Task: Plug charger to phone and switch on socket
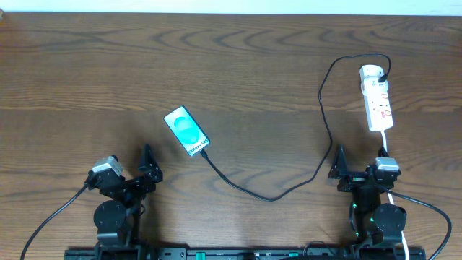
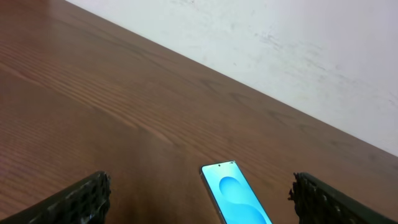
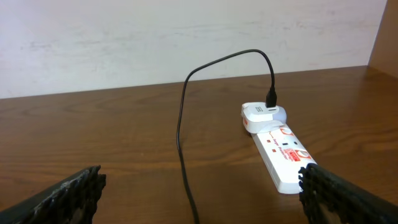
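The phone (image 1: 185,131) lies flat mid-table, cyan screen up; it also shows in the left wrist view (image 2: 235,199). The thin black charger cable (image 1: 289,189) runs from the phone's lower end, where its plug tip (image 1: 205,152) touches the phone, across the table and up to a white adapter in the socket (image 1: 377,99). The socket and cable also show in the right wrist view (image 3: 280,158) (image 3: 181,143). My left gripper (image 1: 149,165) is open and empty, below and left of the phone. My right gripper (image 1: 338,165) is open and empty, below the socket.
The socket's thick white cord (image 1: 385,144) runs down towards the right arm's base. A pale wall borders the table's far edge (image 2: 261,50). Bare wooden tabletop lies between the two arms.
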